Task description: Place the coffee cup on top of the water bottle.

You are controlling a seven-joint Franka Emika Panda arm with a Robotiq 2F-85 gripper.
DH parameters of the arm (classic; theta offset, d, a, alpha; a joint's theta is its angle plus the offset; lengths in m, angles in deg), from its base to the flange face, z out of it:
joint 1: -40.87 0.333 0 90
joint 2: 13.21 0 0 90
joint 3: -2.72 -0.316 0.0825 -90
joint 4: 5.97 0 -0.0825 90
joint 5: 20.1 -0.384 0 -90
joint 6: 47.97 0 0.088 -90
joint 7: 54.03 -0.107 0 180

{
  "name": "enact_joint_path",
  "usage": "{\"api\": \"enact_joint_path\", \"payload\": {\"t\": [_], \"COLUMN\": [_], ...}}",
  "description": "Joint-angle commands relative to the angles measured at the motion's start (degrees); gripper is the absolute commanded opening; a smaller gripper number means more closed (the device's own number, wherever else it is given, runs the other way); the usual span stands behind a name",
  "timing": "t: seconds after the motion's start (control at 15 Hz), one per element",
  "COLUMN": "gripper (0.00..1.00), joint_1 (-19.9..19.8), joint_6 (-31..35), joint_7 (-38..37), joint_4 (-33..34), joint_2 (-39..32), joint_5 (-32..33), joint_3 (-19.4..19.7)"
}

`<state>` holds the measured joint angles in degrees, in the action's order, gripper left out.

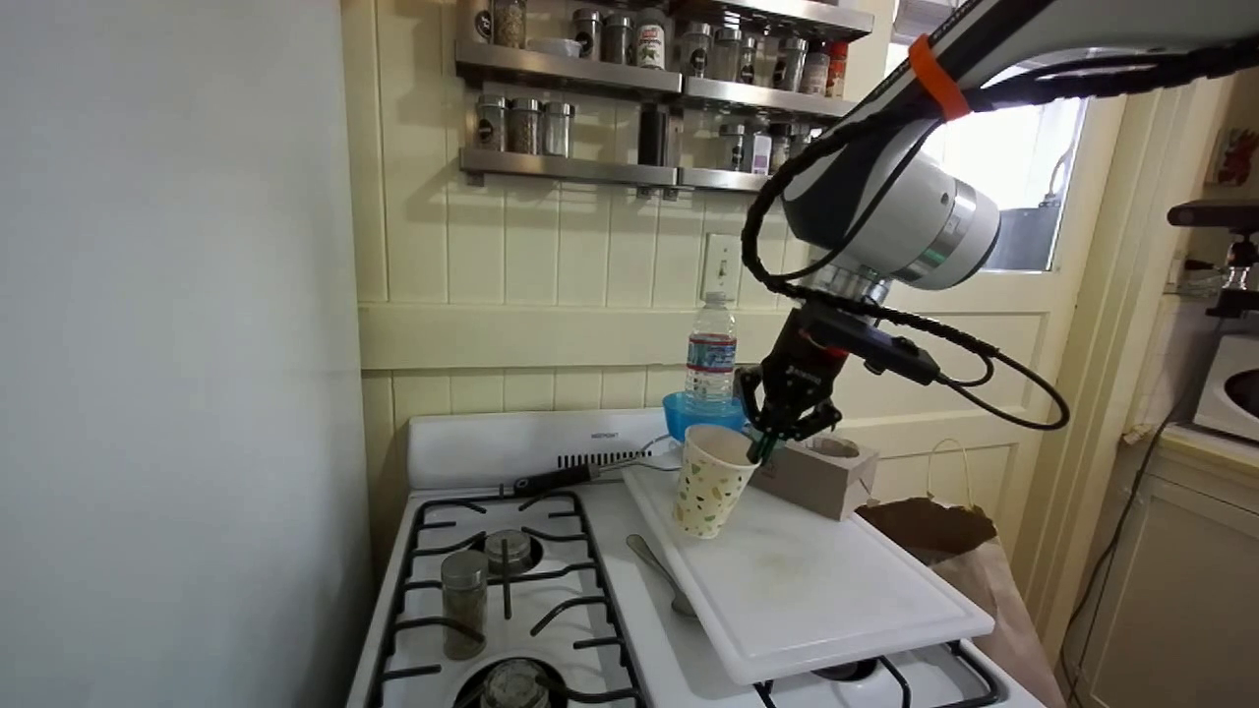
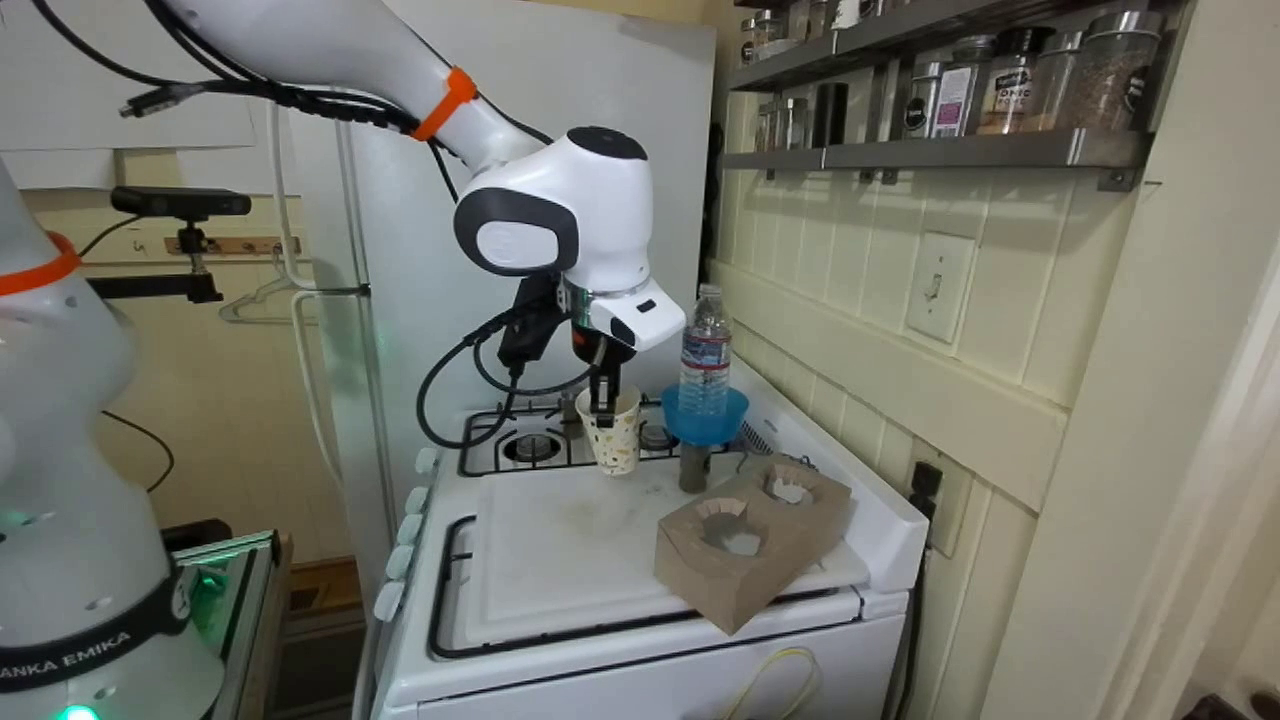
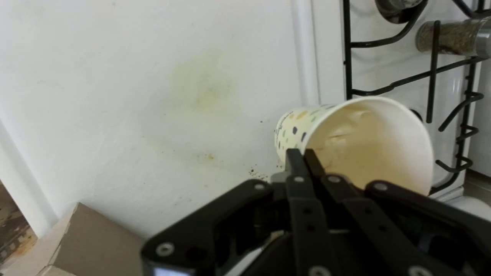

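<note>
The coffee cup (image 1: 710, 492), cream-white with coloured specks, shows in both exterior views (image 2: 617, 447) and the wrist view (image 3: 368, 143). My gripper (image 1: 759, 450) is shut on the cup's rim, one finger inside and one outside, as the wrist view (image 3: 303, 153) shows. The cup hangs slightly tilted over the white cutting board (image 1: 807, 580), and I see its inside. The water bottle (image 1: 710, 354), clear with a blue and red label, stands upright in a blue bowl (image 2: 705, 425), behind the cup and apart from it. The bottle (image 2: 706, 350) is out of the wrist view.
The bowl rests on a jar (image 2: 694, 468). A cardboard cup carrier (image 2: 740, 560) stands on the board near the bottle. A spoon (image 1: 661, 575), a black-handled utensil (image 1: 556, 480) and a spice jar (image 1: 464, 605) are on the stove. Spice shelves (image 1: 570, 167) hang on the wall above.
</note>
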<state>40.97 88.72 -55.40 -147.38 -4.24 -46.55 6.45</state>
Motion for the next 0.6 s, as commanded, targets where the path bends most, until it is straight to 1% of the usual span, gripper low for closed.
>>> {"api": "enact_joint_path", "payload": {"t": [0.0, 0.13, 0.2, 0.33, 0.53], "gripper": [0.01, 0.01, 0.01, 0.01, 0.01], "joint_1": [0.31, 0.60, 0.68, 0.58, -1.44], "joint_6": [-5.46, -9.80, -13.14, -21.17, -32.59], "joint_7": [2.49, 3.64, 4.19, 5.00, 3.17], "joint_4": [-1.80, -1.27, -0.76, 1.27, 6.88], "joint_2": [8.52, 12.54, 14.79, 18.55, 23.27], "joint_5": [1.57, 3.23, 4.29, 6.51, 11.44], "joint_3": [-0.55, -0.74, -0.76, -0.25, 0.43]}}
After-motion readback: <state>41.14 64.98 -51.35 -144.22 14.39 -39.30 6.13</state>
